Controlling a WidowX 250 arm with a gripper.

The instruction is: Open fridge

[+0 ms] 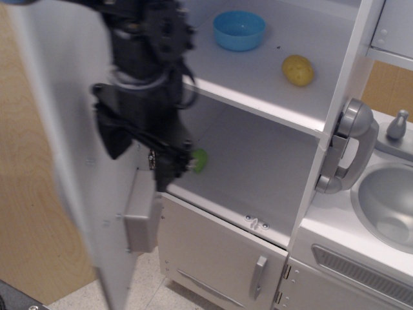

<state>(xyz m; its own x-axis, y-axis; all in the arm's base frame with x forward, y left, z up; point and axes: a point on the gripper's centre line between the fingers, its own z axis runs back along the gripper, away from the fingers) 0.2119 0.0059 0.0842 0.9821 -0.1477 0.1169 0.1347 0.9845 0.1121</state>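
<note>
The fridge (258, 155) is a tall white toy cabinet. Its large door (64, 161) is swung wide to the left, so I see its inner face and the grey box (141, 218) at the back of the dispenser; the handle is hidden. The white shelves (258, 84) within are in full view. My black gripper (139, 166) hangs at the fridge's left opening, just right of the door's inner face, with its fingers (111, 139) spread and nothing between them.
A blue bowl (239, 30) and a yellow fruit (297, 70) sit on the upper shelf; a small green thing (201, 160) lies on the lower one behind my gripper. Below is a smaller door with a short handle (258, 278). A grey handset (348, 147) and sink (390, 203) stand at the right.
</note>
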